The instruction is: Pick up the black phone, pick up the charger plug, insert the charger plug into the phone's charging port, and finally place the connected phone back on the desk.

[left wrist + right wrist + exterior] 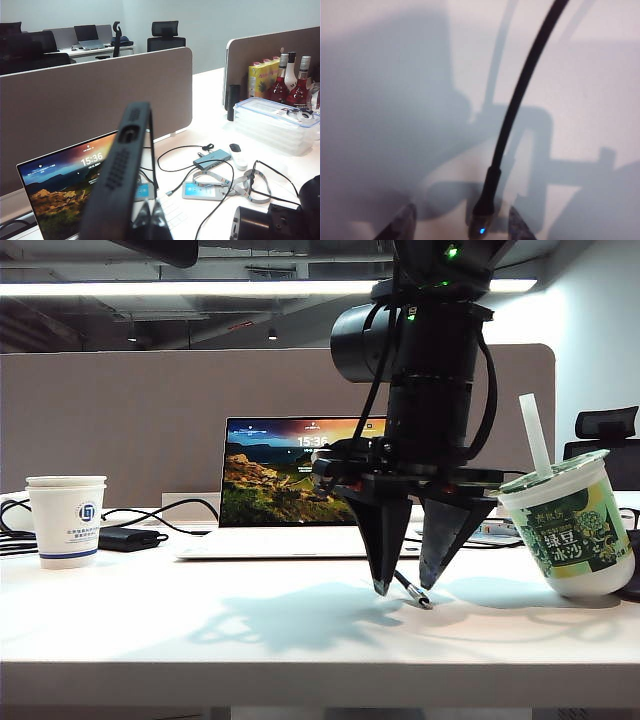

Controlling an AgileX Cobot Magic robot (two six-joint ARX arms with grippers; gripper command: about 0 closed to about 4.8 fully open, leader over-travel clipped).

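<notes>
My left gripper is shut on the black phone, held up in the air above the laptop and seen edge-on. The phone's charging port shows as an oblong slot in its short edge, beside rows of speaker holes. In the exterior view my right gripper points straight down at the desk, open. The charger plug lies on the desk between its fingertips. The right wrist view shows the charger plug with a small blue light, ending a black cable, inside my open right gripper.
An open laptop stands behind the right gripper. A white paper cup and a black power brick sit at the left, and a tilted green drink cup with a straw at the right. Clear boxes, bottles and loose cables lie farther off.
</notes>
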